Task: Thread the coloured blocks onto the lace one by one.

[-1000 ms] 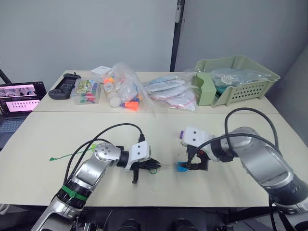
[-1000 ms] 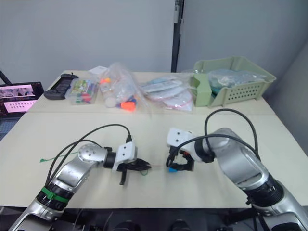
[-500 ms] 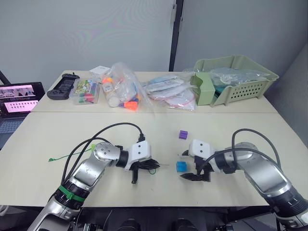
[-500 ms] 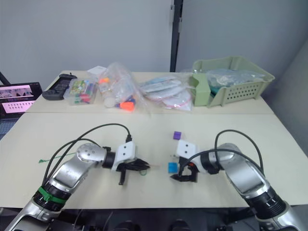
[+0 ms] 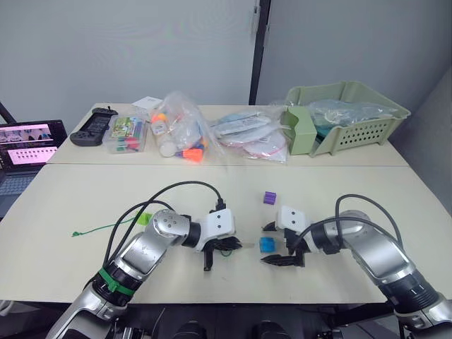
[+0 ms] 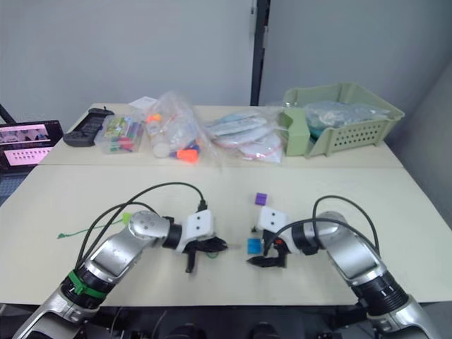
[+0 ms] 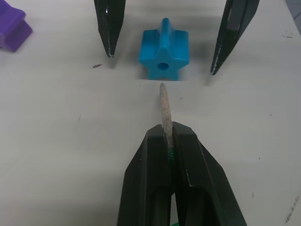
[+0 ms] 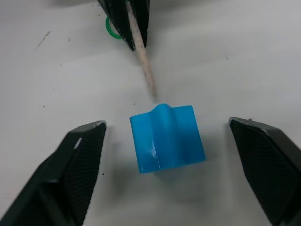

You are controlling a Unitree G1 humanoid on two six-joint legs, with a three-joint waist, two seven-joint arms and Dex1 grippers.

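Observation:
A blue block (image 7: 164, 55) lies on the table with its hole facing the lace's pale tip (image 7: 164, 106). My left gripper (image 7: 168, 134) is shut on that tip, which ends just short of the hole. The green lace (image 5: 99, 227) trails left across the table past a lime green block (image 5: 144, 219). My right gripper (image 5: 269, 244) is open, with one finger on each side of the blue block and neither touching it. Its fingers (image 8: 80, 160) stand well clear of the block. A purple block (image 5: 269, 198) sits a little farther back.
Along the back stand clear bags of toys (image 5: 180, 131), a flat bag (image 5: 251, 138), a green basket (image 5: 346, 116), a clear box of pens (image 5: 128, 134) and a black controller (image 5: 95, 127). A laptop (image 5: 25, 145) sits at the left edge.
My left gripper has moved right, bringing the lace tip up to the blue block. My right gripper has moved down and now stands open around the block.

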